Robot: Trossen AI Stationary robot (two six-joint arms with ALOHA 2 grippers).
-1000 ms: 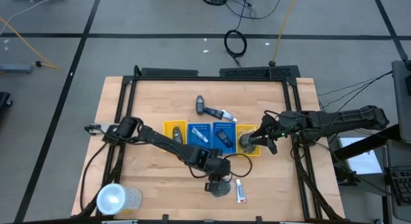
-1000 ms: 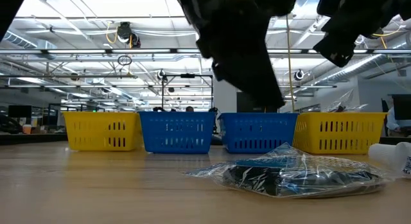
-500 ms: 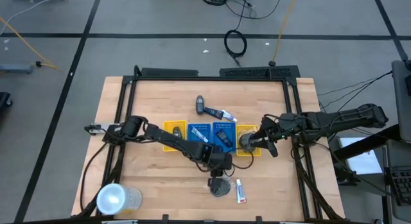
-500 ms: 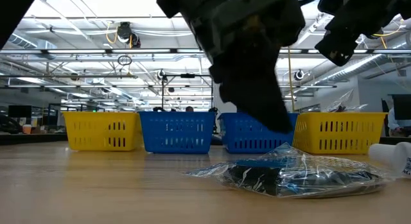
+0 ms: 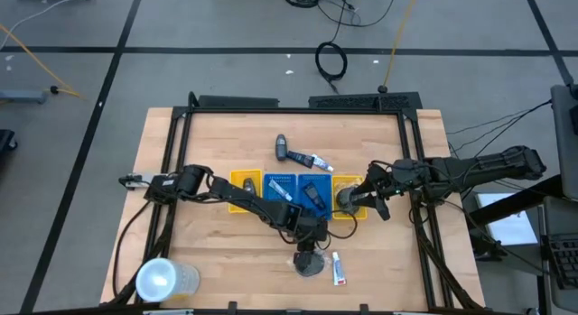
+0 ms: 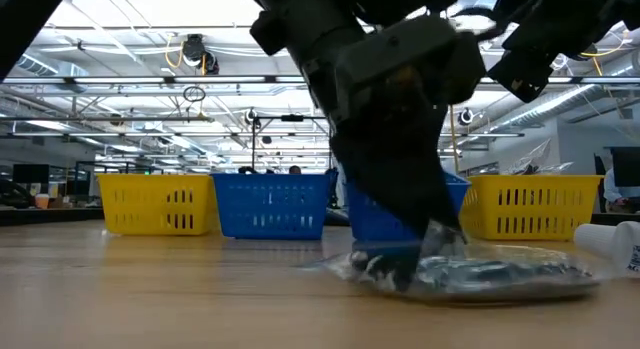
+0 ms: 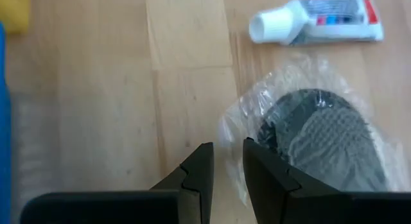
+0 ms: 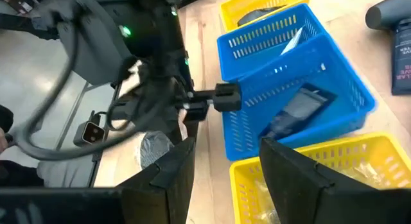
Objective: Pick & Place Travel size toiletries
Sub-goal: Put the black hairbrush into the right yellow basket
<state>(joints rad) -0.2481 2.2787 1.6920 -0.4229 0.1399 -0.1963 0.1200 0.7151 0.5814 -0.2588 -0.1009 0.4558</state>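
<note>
High view: The left gripper is positioned low over the front-centre of the wooden surface, directly at the bagged mesh puff. A white tube with a red end lies just beside the puff. A row of four slotted trays sits mid-surface: a yellow tray, two blue trays, and a second yellow tray. The right gripper hovers at the second yellow tray. A dark bottle and another white tube lie behind the trays. A clear cup stands at the front-left corner.

Low view: The left gripper reaches down to the plastic bag of the mesh puff, which rests on the surface. The trays stand in a row behind.

Left wrist view: The jaws are nearly pressed together, with a narrow gap between the fingers. They sit at the edge of the puff's plastic wrap; whether they are pinching it cannot be told. The mesh puff lies inside the wrap, and the white tube lies beyond it.

Right wrist view: The right jaws are spread, holding nothing, above the yellow tray. A dark item lies in the adjacent blue tray.
</note>
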